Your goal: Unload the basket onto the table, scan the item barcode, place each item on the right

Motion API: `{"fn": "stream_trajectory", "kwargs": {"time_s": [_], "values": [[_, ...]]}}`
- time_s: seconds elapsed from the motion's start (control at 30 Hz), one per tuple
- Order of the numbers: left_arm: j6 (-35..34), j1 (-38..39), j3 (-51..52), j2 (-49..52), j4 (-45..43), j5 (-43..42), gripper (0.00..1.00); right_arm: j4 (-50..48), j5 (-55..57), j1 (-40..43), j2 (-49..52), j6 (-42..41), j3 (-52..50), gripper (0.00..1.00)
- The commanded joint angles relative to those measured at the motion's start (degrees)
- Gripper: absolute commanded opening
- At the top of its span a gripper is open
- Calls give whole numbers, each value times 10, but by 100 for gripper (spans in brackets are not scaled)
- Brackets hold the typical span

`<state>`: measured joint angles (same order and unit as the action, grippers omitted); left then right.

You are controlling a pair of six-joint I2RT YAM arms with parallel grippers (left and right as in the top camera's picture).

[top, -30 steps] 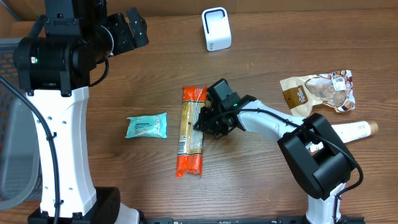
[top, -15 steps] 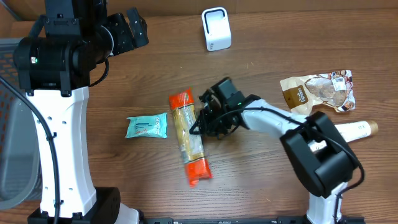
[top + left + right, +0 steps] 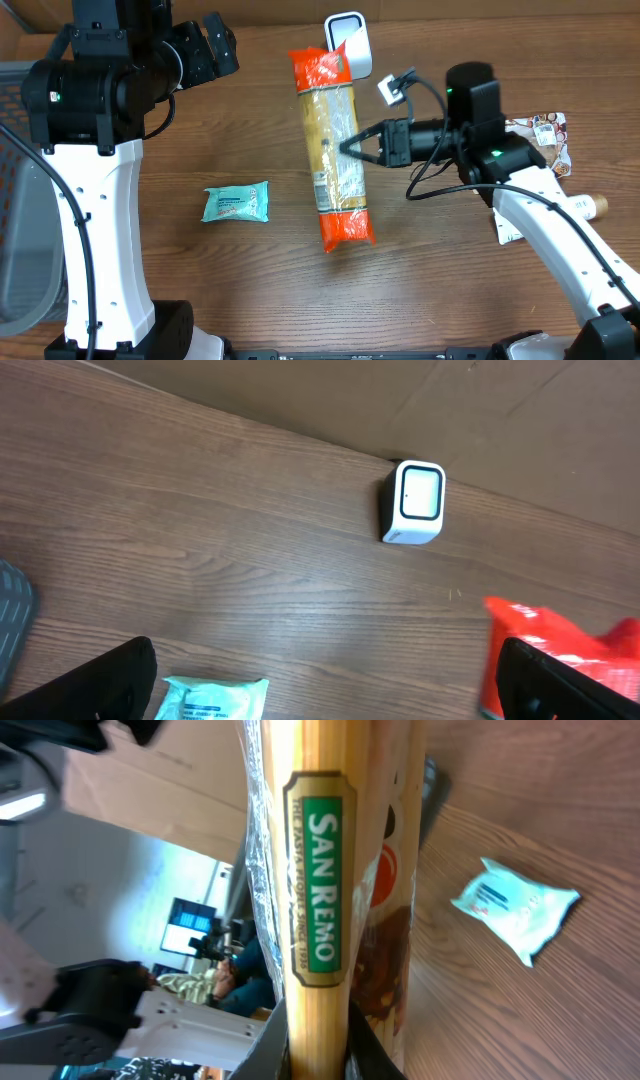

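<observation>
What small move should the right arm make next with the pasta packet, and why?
Probably ease the pasta packet toward the white scanner and turn its barcode side to it. The right claw is shut on the packet's middle, holding it above the table, its red end near the scanner.

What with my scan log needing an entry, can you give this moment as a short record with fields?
held item: spaghetti packet, red ends, San Remo label
right gripper: shut on the spaghetti packet near mid-length, holding it above the table
left gripper: open, empty, at far left
scanner: white, upright at the far edge; packet's upper red end overlaps it in the overhead view
barcode: not legible in any view
also on table: teal wipes pack, snack bag, tube
</observation>
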<state>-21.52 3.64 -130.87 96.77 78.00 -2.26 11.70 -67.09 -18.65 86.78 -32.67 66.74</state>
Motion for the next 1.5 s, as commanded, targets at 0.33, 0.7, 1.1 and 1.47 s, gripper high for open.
{"fn": "stream_trajectory", "kwargs": {"time_s": [0.33, 0.7, 1.1, 1.47], "values": [[-8, -2, -4, 3, -2, 6, 100, 61, 250, 6, -19, 27, 20, 4], [-8, -2, -4, 3, -2, 6, 100, 208, 566, -47, -12, 135, 51, 4], [-8, -2, -4, 3, -2, 6, 100, 371, 842, -193, 141, 212, 133, 4], [-8, -2, -4, 3, -2, 6, 100, 378, 917, -327, 243, 212, 135, 4]]}}
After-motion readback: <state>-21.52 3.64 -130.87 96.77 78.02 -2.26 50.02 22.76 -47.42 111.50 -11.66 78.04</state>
